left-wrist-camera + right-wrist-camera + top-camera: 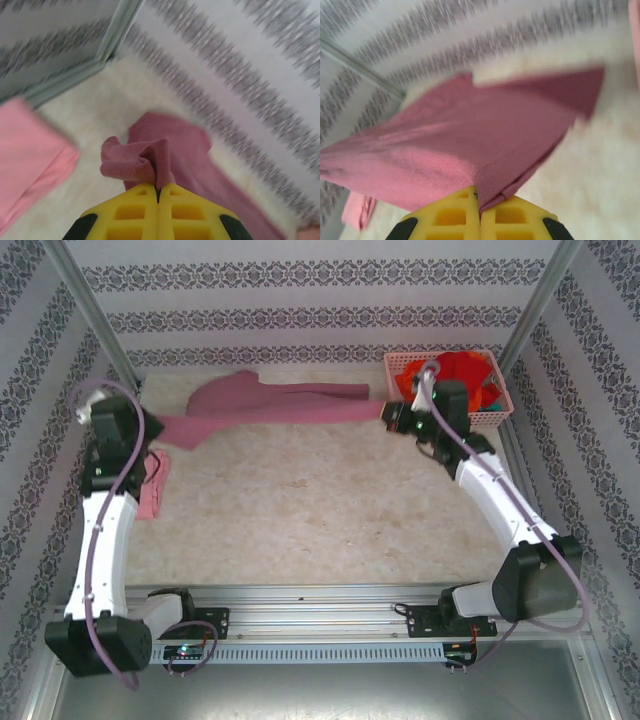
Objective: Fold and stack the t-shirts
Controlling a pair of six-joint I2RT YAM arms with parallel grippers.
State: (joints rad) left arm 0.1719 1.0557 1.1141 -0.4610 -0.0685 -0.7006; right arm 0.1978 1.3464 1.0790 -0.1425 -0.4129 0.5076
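A dusty mauve t-shirt (pixel 270 400) stretches in a long band across the back of the table between my two grippers. My left gripper (pixel 152 430) is shut on a bunched end of it (pixel 135 162), the yellow fingertips (pixel 142 192) pinched together. At the other end my right gripper (pixel 390 416) is shut on a hemmed corner (pixel 470 130), and the cloth fans out from its jaws (pixel 480 197). A light pink t-shirt (pixel 155 485) lies folded at the left edge, beside the left arm (pixel 30 150). Red and orange t-shirts (pixel 470 370) are heaped in the basket.
The pink lattice basket (pixel 495 415) stands at the back right corner, just behind my right wrist. Patterned walls and metal posts (pixel 95 315) enclose the table on three sides. The pale tabletop (pixel 300 510) lies bare in the middle and front.
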